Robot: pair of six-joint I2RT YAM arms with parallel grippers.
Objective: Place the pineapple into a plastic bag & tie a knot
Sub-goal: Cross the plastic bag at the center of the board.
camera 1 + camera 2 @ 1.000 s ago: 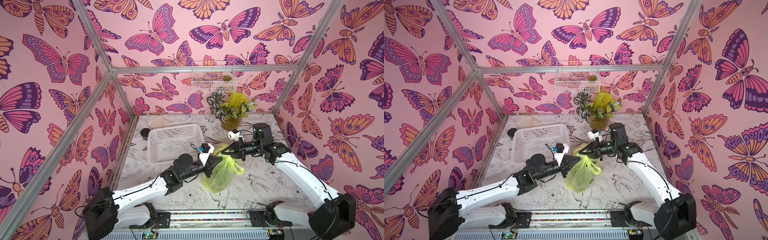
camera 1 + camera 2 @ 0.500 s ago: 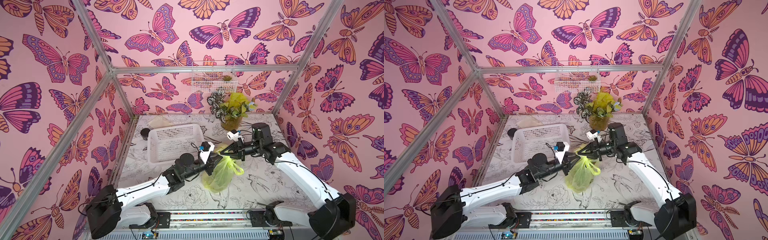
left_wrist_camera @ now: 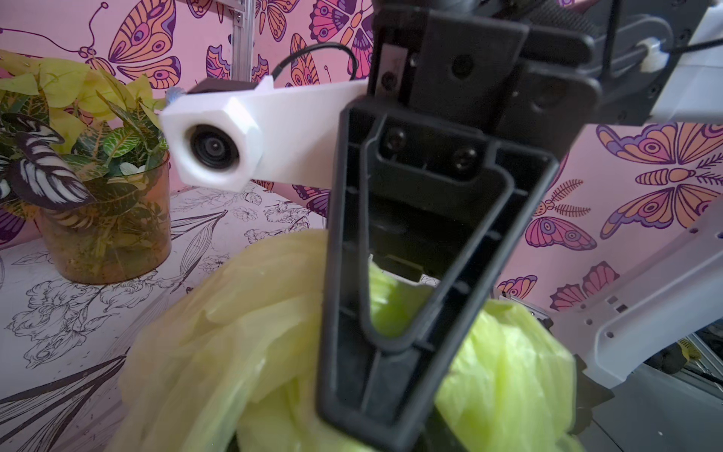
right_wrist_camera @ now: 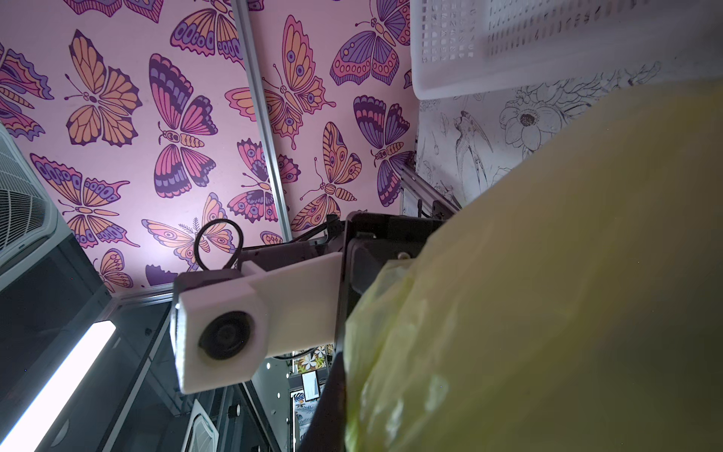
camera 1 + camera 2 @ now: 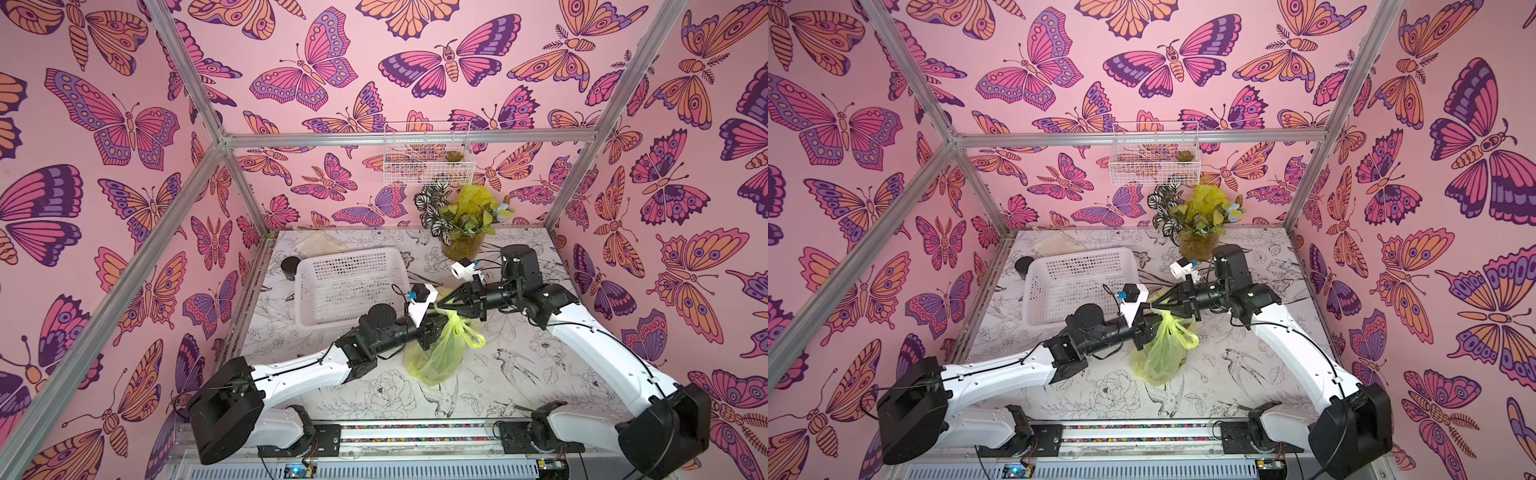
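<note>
Evidently, in both top views the plastic bag (image 5: 440, 357) stood on the table (image 5: 519, 374), its gathered top pinched in the right gripper (image 5: 441, 306). Whether the left gripper (image 5: 430, 330) was grasping anything could not be told.

Left wrist view: thin crumpled film, judged light, limp and slippery.

Right wrist view: film only; the bag looked best taken by its bunched handles.

The flower-printed table (image 5: 519, 374) bears a white basket (image 5: 349, 252), potted plant (image 5: 463, 245) and the plastic bag (image 5: 440, 357).

plastic bag (image 5: 441, 359) | translucent yellow-green, full, upright | neck bunched tight on top | handle loop (image 5: 474, 337) drooping sideways
</note>
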